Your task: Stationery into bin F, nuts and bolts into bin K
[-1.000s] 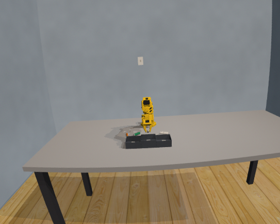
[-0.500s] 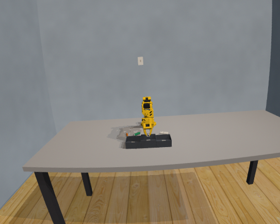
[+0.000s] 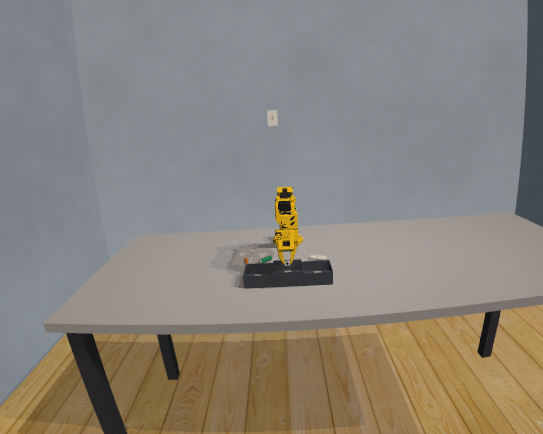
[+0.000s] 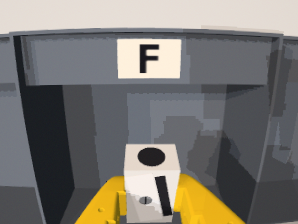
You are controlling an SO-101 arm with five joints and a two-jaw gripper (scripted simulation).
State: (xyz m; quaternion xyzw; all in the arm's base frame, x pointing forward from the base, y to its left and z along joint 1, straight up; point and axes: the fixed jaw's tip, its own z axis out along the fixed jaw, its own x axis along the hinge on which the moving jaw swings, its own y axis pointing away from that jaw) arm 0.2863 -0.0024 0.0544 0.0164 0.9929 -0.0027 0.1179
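Note:
In the wrist view my gripper (image 4: 150, 202) is shut on a small white block with a round black hole and a black slot, like a pencil sharpener (image 4: 151, 182). It hangs over the open dark bin marked F (image 4: 148, 59), whose floor looks empty. In the exterior view the yellow arm's gripper (image 3: 287, 260) points down over the middle bin (image 3: 287, 273) of a row of three dark bins. The letters on the other two bins do not show.
A green thing (image 3: 266, 259) and a small orange thing (image 3: 246, 260) lie on the table behind the left bin. A white thing (image 3: 318, 257) lies behind the right bin. They are too small to name.

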